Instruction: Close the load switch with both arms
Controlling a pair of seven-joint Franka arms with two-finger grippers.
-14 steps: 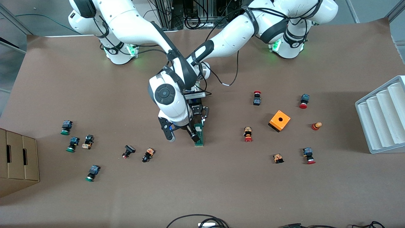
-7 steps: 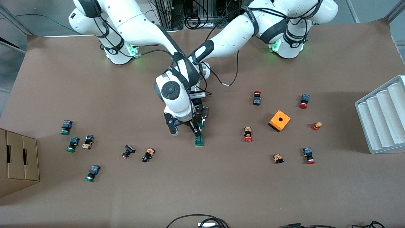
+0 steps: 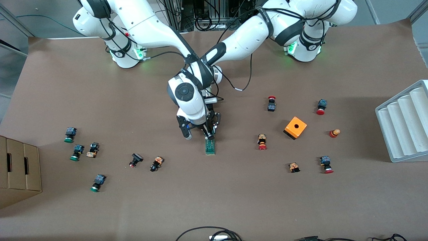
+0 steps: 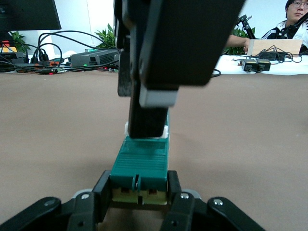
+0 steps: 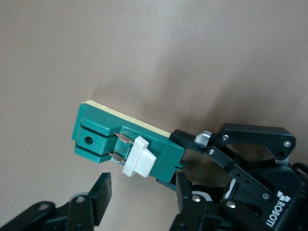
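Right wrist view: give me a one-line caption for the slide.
Left gripper clamps one end of the green load switch on the brown table; right gripper, jaws apart, by its white tab.

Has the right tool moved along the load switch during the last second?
Yes. The right tool has drawn back along the load switch, toward the robots' bases.

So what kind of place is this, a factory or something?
More likely a robotics lab, I'd guess. Two white arms share a brown-covered table strewn with push buttons. The left wrist view shows cables, potted plants and a seated person.
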